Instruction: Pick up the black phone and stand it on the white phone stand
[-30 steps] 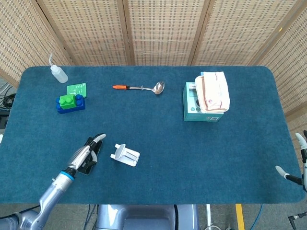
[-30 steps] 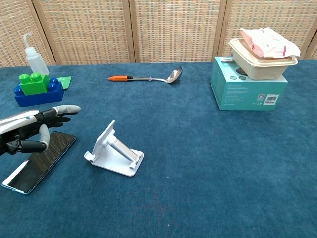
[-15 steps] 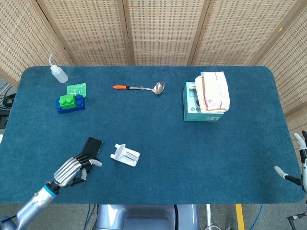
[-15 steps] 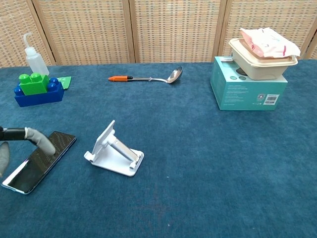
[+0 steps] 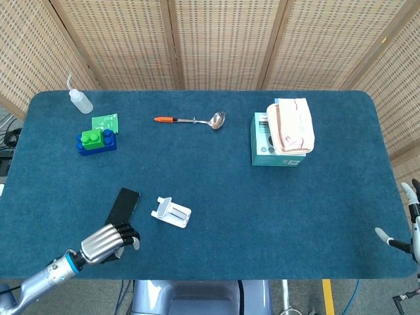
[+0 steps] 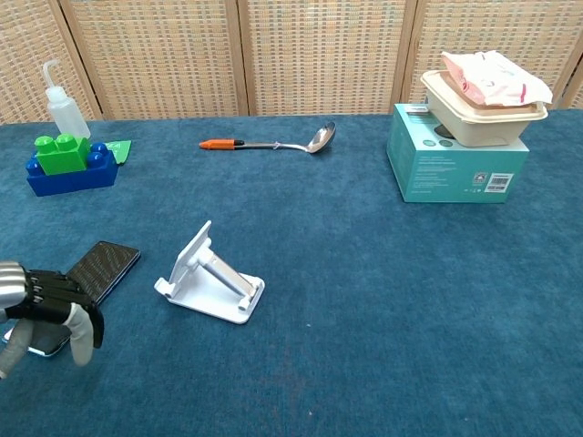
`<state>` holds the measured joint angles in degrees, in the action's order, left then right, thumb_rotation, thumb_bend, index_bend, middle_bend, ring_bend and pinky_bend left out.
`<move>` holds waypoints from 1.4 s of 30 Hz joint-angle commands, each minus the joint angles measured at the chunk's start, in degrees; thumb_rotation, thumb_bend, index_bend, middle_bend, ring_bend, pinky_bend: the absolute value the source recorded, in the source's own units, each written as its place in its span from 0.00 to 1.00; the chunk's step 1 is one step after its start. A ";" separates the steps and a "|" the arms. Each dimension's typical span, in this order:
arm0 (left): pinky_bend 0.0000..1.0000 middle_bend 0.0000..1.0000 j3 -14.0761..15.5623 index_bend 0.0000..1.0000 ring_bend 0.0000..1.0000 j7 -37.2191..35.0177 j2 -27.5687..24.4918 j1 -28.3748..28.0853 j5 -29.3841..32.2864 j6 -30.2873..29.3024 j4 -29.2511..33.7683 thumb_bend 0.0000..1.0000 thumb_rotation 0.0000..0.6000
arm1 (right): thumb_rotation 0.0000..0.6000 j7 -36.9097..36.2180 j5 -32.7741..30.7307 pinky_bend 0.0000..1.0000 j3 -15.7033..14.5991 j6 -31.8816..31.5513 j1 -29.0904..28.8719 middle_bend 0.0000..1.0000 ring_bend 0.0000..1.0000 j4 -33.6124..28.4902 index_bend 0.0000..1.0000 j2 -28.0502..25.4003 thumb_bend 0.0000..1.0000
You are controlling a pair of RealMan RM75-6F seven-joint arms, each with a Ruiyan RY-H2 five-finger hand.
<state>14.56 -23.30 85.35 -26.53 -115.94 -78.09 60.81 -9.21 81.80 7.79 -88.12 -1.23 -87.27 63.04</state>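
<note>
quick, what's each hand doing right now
Left hand: fingers curled over the near end of the black phone, which lies flat; a grip cannot be told.
Right hand: only fingertips show at the table edge; state cannot be told.

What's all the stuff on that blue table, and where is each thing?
phone: 1, black, flat, near-left.
phone stand: 1, white, right of phone.
spoon: 1, silver, orange handle, far middle.
toy bricks: 1 stack, blue and green, far left.
green card: 1, behind bricks.
squeeze bottle: 1, clear, far-left corner.
box: 1, teal, far right.
food container: 1, beige, on box.
left hand: over phone's near end.
right hand: at right edge.
</note>
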 commanded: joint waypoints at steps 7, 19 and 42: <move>0.29 0.40 1.55 0.45 0.33 -7.09 1.00 -2.21 3.57 4.83 3.42 0.99 1.00 | 1.00 -0.32 -0.04 0.00 -0.01 0.12 -0.01 0.00 0.00 0.16 0.00 -0.07 0.00; 0.29 0.40 2.45 0.46 0.33 -14.84 1.75 -2.67 7.24 6.56 -0.30 0.99 1.00 | 1.00 -0.02 -0.16 0.00 0.00 0.17 -0.02 0.00 0.00 -0.05 0.00 -0.07 0.00; 0.29 0.40 -1.25 0.46 0.33 -23.02 2.41 -2.48 16.63 11.60 -13.20 0.99 1.00 | 1.00 -0.38 -0.13 0.00 -0.10 0.19 0.10 0.00 0.00 -0.22 0.00 -0.27 0.00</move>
<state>13.76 -45.83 87.48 -28.99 -99.86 -66.97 48.22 -9.58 81.66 7.69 -87.92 -1.13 -87.49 62.77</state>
